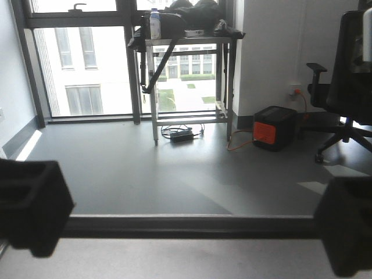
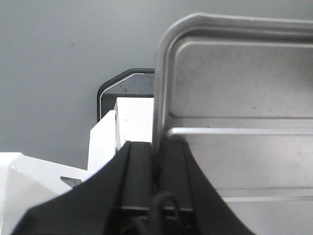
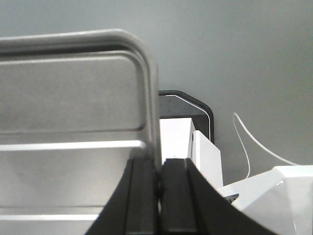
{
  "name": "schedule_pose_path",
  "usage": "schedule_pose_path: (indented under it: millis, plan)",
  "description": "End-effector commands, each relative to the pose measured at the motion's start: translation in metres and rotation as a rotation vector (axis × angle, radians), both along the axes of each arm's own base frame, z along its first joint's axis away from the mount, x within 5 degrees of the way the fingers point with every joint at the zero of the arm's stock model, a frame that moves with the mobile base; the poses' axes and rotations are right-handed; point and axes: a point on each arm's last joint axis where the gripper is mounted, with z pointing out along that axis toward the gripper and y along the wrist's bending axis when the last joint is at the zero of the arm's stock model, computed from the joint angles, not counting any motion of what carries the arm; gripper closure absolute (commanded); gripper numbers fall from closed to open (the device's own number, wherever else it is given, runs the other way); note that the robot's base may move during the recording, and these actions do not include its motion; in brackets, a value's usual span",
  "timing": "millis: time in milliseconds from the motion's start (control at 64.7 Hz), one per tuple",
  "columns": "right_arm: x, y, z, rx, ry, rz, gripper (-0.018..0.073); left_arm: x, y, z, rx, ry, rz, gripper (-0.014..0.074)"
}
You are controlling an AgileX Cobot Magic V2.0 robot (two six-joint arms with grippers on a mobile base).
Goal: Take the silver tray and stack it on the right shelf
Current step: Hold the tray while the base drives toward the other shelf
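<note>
Here, left pincer [image 2: 157, 149] and right pincer [image 3: 159, 165] each clamp the silver tray [image 2: 234, 83].

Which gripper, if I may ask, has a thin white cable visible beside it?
The right gripper: a white cable curves beside it; the left gripper has none.

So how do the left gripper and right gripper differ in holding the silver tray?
The left gripper clamps the left rim of the silver tray, the right gripper its right rim. A white cable shows past the right gripper, none past the left gripper. Both have jaws shut near a rounded corner.
</note>
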Motion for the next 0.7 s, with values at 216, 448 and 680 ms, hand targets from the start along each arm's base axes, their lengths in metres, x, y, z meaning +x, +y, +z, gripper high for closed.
schedule_pose_path:
  millis: [216, 448, 680]
  plan:
    - [0.0003, -0.0262, 0.0068, -0.24, -0.004, -0.069, 0.0503, -0.0015, 0.0271, 0.0066, 0.254, 0.004, 0.035, 0.0697]
    - [0.0003, -0.0262, 0.0068, -0.24, -0.004, -0.069, 0.0503, -0.0015, 0.0271, 0.0066, 0.254, 0.004, 0.035, 0.0697]
    - [0.0003, -0.0262, 0.0068, -0.24, -0.004, -0.069, 0.0503, -0.0015, 0.0271, 0.0066, 0.254, 0.004, 0.035, 0.0697]
